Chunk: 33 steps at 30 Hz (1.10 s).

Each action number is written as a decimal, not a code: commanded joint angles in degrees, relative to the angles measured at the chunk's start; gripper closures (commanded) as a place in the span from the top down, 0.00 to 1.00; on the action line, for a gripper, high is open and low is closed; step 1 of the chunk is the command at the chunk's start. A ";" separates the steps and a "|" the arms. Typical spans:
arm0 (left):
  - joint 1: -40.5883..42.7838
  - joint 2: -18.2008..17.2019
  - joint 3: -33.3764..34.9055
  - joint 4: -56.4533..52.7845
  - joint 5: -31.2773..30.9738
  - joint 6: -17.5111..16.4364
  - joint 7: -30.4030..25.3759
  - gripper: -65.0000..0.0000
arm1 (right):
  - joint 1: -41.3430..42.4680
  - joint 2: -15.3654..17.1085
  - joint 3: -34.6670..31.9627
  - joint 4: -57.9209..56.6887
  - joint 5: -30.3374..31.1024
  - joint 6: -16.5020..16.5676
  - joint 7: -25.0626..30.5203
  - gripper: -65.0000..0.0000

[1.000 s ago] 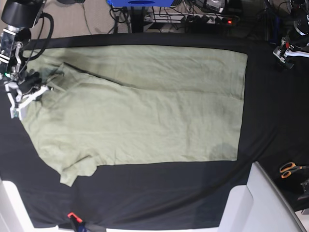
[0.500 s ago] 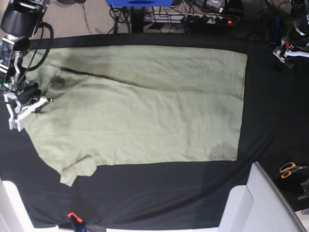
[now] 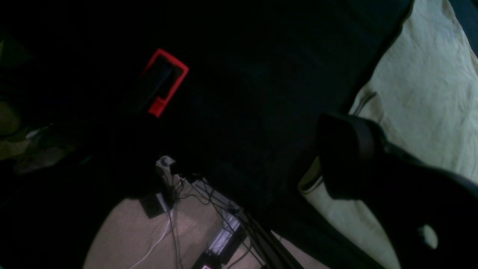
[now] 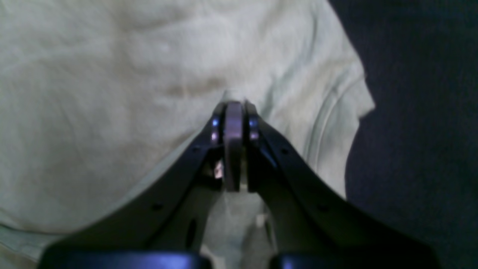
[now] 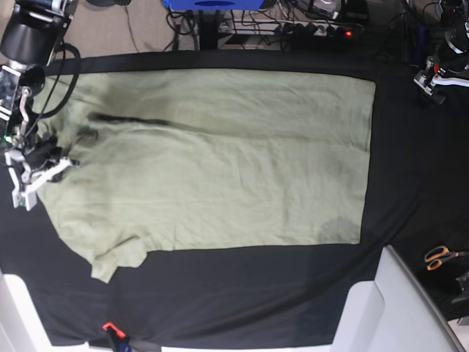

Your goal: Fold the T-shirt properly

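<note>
A: What has moved since a second ago?

B: The right fingers (image 5: pixel 50 166) have pulled the edge of the T-shirt (image 5: pixel 220 158) outward, toward the table's (image 5: pixel 410 183) border. The fold near the collar is now longer and flatter.

A: Are those fingers holding cloth?

B: Yes. In the right wrist view the right fingers (image 4: pixel 234 108) are pressed together on a small pinch of the T-shirt (image 4: pixel 93 93), and a sleeve lies just beside them.

A: And the left fingers (image 5: pixel 432 82)?

B: They stand wide apart and hold nothing, over the black tablecloth (image 3: pixel 261 93), well apart from the shirt's straight hem. Orange-handled scissors (image 5: pixel 442 257) lie far from both.
</note>
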 commanded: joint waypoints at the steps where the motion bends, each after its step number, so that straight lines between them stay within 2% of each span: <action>1: 0.29 -0.98 -0.43 0.66 -0.70 -0.21 -0.93 1.00 | 1.12 0.70 0.08 0.91 0.44 0.01 1.37 0.00; 10: 0.29 -0.98 -0.43 0.66 -0.70 -0.21 -0.93 1.00 | 1.56 0.61 -6.78 0.91 0.53 -0.43 1.72 0.00; 26: 0.29 -0.98 -0.43 0.66 -0.70 -0.21 -0.93 1.00 | 3.14 0.52 -7.22 0.91 0.53 -0.16 1.72 0.00; 33: 0.29 -0.98 -0.43 0.66 -0.70 -0.21 -0.93 1.00 | 3.14 0.43 -10.74 0.91 0.53 -0.16 1.72 0.00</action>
